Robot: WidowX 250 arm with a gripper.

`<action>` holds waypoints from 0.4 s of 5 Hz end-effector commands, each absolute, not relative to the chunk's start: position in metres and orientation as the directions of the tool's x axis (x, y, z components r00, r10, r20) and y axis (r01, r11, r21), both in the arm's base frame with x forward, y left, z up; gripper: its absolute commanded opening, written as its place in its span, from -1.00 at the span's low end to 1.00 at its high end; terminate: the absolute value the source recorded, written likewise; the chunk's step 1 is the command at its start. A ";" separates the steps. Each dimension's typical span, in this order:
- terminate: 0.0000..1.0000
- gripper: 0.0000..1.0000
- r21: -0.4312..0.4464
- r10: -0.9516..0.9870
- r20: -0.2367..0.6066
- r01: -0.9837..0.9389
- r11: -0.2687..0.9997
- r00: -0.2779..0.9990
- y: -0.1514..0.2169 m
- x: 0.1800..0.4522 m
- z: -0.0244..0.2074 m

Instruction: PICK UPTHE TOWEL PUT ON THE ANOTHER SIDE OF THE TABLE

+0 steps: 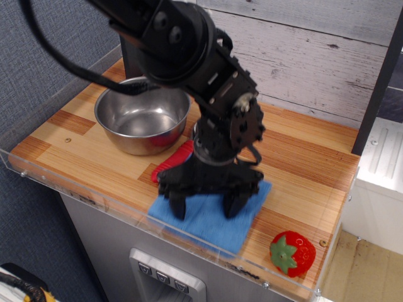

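The blue towel (211, 225) lies flat on the wooden table (306, 158), at the front edge by the clear acrylic rim. My gripper (204, 205) stands directly over it with its jaws spread wide. Both black fingertips (177, 206) press down on the towel's top, one near its left side and one near its middle. The far part of the towel is hidden under the gripper and arm.
A steel bowl (141, 113) stands at the back left. A red ridged toy (172, 162) lies tilted between the bowl and the towel. A toy strawberry (293, 253) sits at the front right corner. A dark post and a plank wall close the back.
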State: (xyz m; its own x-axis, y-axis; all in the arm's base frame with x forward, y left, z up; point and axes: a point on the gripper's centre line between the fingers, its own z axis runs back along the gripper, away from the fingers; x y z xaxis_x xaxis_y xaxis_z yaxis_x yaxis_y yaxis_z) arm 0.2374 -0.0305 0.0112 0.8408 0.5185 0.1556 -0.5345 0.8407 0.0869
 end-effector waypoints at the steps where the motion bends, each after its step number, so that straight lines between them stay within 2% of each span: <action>1: -1.00 1.00 0.064 0.503 0.205 -0.525 0.849 0.839 -0.034 0.242 0.024; 2: -1.00 1.00 0.045 0.503 0.219 -0.524 0.851 0.836 -0.035 0.245 0.029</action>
